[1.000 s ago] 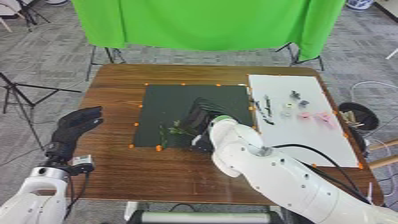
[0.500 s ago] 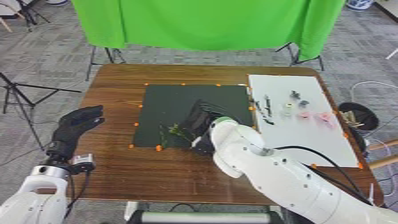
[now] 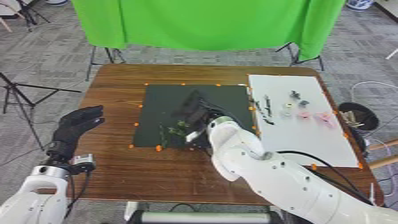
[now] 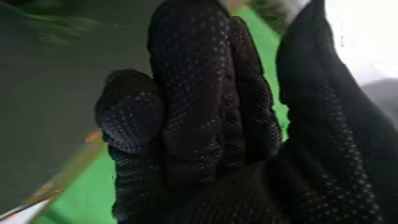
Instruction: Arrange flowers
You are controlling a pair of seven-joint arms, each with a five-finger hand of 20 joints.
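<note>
In the head view, my right hand [image 3: 195, 106] is over the dark mat [image 3: 169, 95], just beyond several green stems [image 3: 179, 129] lying at its near part. My right hand [image 4: 191, 100] in the right wrist view is only partly open and holds nothing, its fingers bent; blurred greenery [image 4: 58, 25] lies past them on the dark surface. My left hand [image 3: 78, 125] is held open over the table's left side. On the white sheet at the right are pink flowers [image 3: 322, 117], a pale flower [image 3: 287, 106], small grey-blue flowers [image 3: 296, 94] and dark sprigs [image 3: 267, 107].
Orange markers [image 3: 159, 148] line the mat and the white sheet [image 3: 315, 147] on the brown table [image 3: 133, 175]. A black bin [image 3: 359, 116] stands off the right edge. A green cloth [image 3: 209, 25] hangs behind the table.
My right hand has turned and shifted slightly forward and to the left over the mat, uncovering more of the stems beside its wrist. The left hand has stayed still.
</note>
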